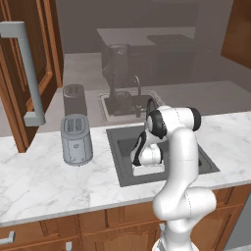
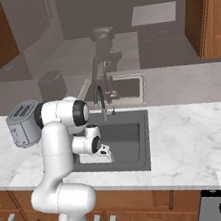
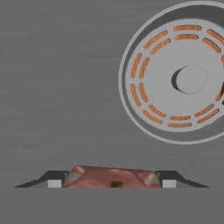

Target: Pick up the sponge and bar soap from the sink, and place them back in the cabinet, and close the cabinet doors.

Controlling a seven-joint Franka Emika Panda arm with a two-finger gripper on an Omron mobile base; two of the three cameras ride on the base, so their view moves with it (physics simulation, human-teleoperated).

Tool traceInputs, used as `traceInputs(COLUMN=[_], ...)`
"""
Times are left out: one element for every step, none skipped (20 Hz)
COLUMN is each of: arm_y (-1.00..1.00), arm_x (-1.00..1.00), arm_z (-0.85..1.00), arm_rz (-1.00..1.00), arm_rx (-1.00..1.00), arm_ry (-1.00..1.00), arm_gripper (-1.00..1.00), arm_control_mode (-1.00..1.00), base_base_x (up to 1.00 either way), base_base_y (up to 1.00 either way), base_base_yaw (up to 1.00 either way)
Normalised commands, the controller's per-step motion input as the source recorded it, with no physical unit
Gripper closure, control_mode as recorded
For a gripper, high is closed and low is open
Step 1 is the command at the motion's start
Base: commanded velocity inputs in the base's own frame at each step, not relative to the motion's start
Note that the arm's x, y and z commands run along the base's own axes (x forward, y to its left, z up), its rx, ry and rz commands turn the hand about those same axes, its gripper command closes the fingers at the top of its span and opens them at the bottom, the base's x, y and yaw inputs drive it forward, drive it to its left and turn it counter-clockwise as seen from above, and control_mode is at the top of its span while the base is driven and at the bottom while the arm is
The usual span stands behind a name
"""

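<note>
hand (image 3: 111,183) apparently gripping bar soap (image 3: 109,177)

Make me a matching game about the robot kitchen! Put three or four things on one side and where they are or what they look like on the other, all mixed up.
Things:
1. bar soap
2. toaster
3. faucet
4. drain

Descriptions:
A. stands on the marble counter beside the sink
B. round grey disc with orange slots on the sink floor
C. pinkish-red block between the fingertips of the hand
D. slim curved metal pipe at the back edge of the sink

Pairs: 1-C, 2-A, 3-D, 4-B
</note>
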Motion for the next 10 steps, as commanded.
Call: traceInputs(arm_y=[0.00,0.00,0.00,0.00,0.00,0.00,0.00,0.00,0.00,0.00], arm_x=[0.00,0.00,0.00,0.00,0.00,0.00,0.00,0.00,0.00,0.00], arm_z=[0.00,0.00,0.00,0.00,0.00,0.00,0.11,0.19,0.23,0.26], arm_rz=[0.00,0.00,0.00,0.00,0.00,0.00,0.00,0.00,0.00,0.00], arm_rx=[0.00,0.00,0.00,0.00,0.00,0.00,0.00,0.00,0.00,0.00], arm_ry=[0.00,0.00,0.00,0.00,0.00,0.00,0.00,0.00,0.00,0.00], arm_gripper=[1.00,1.00,1.00,1.00,1.00,1.00,1.00,1.00,1.00,1.00], arm_control_mode=[-1.00,-1.00,-1.00,-1.00,-1.00,-1.00,-1.00,-1.00,-1.00,-1.00], base_base_x=[0.00,0.00,0.00,0.00,0.00,0.00,0.00,0.00,0.00,0.00], base_base_y=[0.00,0.00,0.00,0.00,0.00,0.00,0.00,0.00,0.00,0.00], base_base_yaw=[0.00,0.00,0.00,0.00,0.00,0.00,0.00,0.00,0.00,0.00])
